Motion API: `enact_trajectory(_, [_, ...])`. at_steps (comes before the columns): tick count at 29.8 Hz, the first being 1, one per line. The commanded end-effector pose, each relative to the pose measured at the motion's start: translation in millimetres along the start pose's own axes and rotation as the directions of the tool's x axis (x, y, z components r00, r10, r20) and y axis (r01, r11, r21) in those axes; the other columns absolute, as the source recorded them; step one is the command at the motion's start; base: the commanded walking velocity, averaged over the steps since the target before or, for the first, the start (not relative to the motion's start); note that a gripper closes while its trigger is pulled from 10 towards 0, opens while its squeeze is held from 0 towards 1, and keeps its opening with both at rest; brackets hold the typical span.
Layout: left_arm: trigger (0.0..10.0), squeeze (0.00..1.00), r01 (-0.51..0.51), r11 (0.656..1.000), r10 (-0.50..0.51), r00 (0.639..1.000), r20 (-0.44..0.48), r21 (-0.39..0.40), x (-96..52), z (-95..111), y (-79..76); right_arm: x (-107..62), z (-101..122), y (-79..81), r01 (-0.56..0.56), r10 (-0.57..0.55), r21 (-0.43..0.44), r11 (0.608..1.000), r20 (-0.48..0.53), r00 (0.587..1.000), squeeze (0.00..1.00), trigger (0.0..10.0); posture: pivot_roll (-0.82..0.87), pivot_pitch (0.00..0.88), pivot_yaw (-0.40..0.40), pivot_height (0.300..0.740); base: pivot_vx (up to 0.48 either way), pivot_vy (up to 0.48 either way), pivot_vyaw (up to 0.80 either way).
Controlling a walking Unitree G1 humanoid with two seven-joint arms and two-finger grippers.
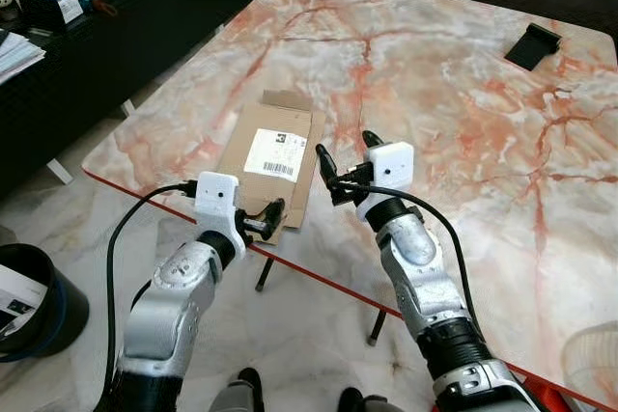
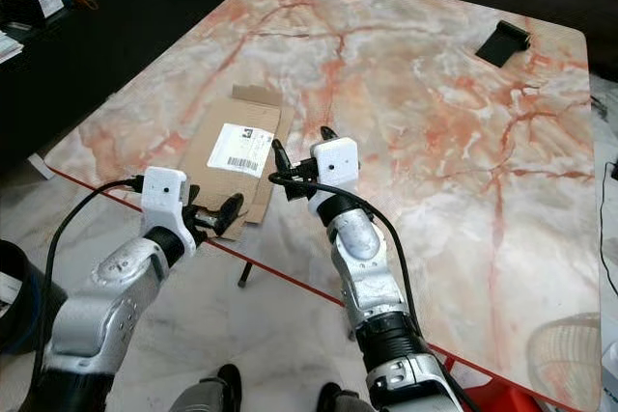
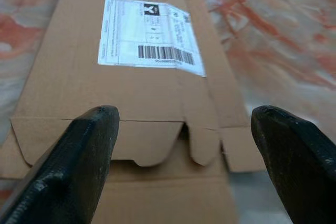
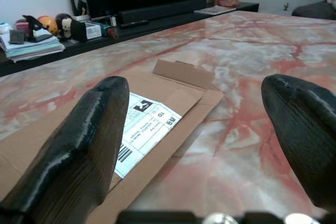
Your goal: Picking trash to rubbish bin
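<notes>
Cardboard (image 1: 273, 163) lies flat on the desk (image 1: 454, 94); your wide-spread left hand (image 1: 266, 220) must next pinch its near edge.

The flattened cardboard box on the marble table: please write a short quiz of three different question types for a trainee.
1. True or false: the flattened cardboard box lies at the table edge nearest the robot, label side up.
2. Multiple choice: where is the right hand? A) clamped on the box; B) open above the table beside the box; C) inside the bin.
3. Fill in: the white shipping label carries a printed ____.

Key
1. True.
2. B. The left hand is also open, at the box's near end.
3. Barcode.
</notes>
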State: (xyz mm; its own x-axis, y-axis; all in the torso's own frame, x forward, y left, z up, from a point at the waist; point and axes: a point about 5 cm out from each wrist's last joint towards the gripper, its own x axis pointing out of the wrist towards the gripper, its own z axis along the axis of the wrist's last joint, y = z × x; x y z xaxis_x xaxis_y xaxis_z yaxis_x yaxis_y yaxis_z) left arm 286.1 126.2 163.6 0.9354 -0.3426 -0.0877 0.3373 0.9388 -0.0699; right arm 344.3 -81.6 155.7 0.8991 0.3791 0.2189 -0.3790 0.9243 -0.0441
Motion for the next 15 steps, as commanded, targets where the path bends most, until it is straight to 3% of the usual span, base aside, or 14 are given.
enact_trajectory(1, [10.0, 0.00, -0.003, 1.000, 0.003, 1.000, 0.019, 0.007, -6.8, 13.7, -5.3, 2.3, 1.3, 1.3, -0.006, 0.006, 0.003, 1.000, 0.009, 1.000, 0.00, 10.0, 0.16, 0.216, -0.018, 0.740, 0.000, 0.000, 0.00])
enact_trajectory(4, [10.0, 0.00, -0.024, 0.999, 0.022, 0.997, 0.075, 0.031, -5.1, 29.8, -3.8, 2.7, 1.2, 1.4, -0.007, 0.007, 0.004, 1.000, 0.010, 1.000, 0.00, 10.0, 0.16, 0.212, -0.020, 0.740, 0.000, 0.000, 0.00])
enact_trajectory(8, [10.0, 0.00, -0.096, 0.992, 0.085, 0.987, 0.137, 0.077, 7.1, 48.0, 9.9, 3.5, 0.9, 2.0, -0.009, 0.009, 0.005, 1.000, 0.010, 1.000, 0.00, 10.0, 0.15, 0.196, -0.023, 0.740, 0.000, 0.000, 0.00])
enact_trajectory(10, [10.0, 0.00, -0.114, 0.986, 0.098, 0.987, 0.126, 0.125, 14.0, 48.6, 16.4, 3.9, 1.3, 2.2, -0.009, 0.009, 0.005, 1.000, 0.013, 1.000, 0.00, 10.0, 0.15, 0.193, -0.021, 0.740, 0.000, 0.000, 0.00])
enact_trajectory(13, [10.0, 0.00, -0.117, 0.988, 0.105, 0.988, 0.112, 0.105, 20.5, 45.4, 20.6, 4.1, 1.8, 1.9, -0.007, 0.007, 0.004, 1.000, 0.015, 1.000, 0.00, 10.0, 0.14, 0.186, -0.019, 0.740, 0.000, 0.000, 0.00])
enact_trajectory(15, [10.0, 0.00, -0.093, 0.988, 0.085, 0.994, 0.069, 0.124, 32.9, 31.5, 24.4, 4.1, 2.5, 0.6, -0.003, 0.003, 0.002, 1.000, 0.020, 1.000, 0.00, 10.0, 0.13, 0.180, -0.014, 0.740, 0.000, 0.000, 0.00])
